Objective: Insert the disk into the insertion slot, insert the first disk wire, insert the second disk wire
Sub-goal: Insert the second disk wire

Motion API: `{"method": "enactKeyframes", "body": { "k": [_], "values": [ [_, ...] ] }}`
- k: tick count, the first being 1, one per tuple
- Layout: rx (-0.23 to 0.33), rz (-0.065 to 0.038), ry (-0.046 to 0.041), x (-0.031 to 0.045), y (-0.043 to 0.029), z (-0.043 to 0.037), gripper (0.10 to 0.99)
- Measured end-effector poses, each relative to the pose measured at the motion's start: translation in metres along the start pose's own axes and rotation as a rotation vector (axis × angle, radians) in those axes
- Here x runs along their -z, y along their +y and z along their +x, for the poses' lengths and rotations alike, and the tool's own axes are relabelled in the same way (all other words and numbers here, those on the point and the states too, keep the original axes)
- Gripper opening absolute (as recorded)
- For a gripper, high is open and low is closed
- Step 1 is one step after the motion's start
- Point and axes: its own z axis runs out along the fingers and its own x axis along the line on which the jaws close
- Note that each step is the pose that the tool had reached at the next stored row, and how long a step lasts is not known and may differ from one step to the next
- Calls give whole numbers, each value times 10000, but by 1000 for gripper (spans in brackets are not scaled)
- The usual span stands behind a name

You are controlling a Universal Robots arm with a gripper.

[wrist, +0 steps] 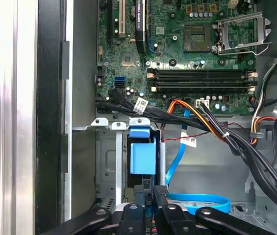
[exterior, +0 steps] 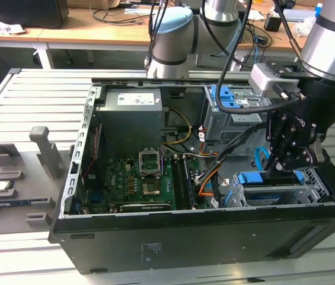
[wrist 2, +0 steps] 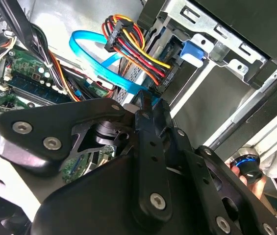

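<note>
While the gripper [exterior: 280, 169] hangs low inside the open computer case [exterior: 155, 237], its fingers pinched together, it sits just above the disk [wrist: 142, 157] already seated in the insertion slot [exterior: 286, 196]; the light-blue second disk wire [wrist 2: 96, 61] loops just beside the red-orange first disk wire [wrist 2: 133, 46], near the motherboard [wrist: 177, 54]

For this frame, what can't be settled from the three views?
- End effector state: in the first wrist view its tips are packed tight at the blue disk carrier; in the second wrist view its own black linkage covers them.
- Whether the disk is fully seated in the insertion slot: the arm blocks it in the exterior view.
- Where the second disk wire ends: behind the end effector in the second wrist view.
</note>
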Motion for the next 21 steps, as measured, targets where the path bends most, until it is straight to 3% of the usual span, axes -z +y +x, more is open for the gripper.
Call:
{"method": "enactKeyframes", "body": {
  "k": [1,9,12,15,17,21],
  "values": [
    [0,0,2,4,0,0,235],
    [-1,-1,1,187,8,13,235],
    [0,0,-1,222,9,13,235],
    [0,0,-4,234,9,12,220],
    [0,0,-5,240,9,12,106],
    [0,0,-4,266,10,14,106]
  ]
}}
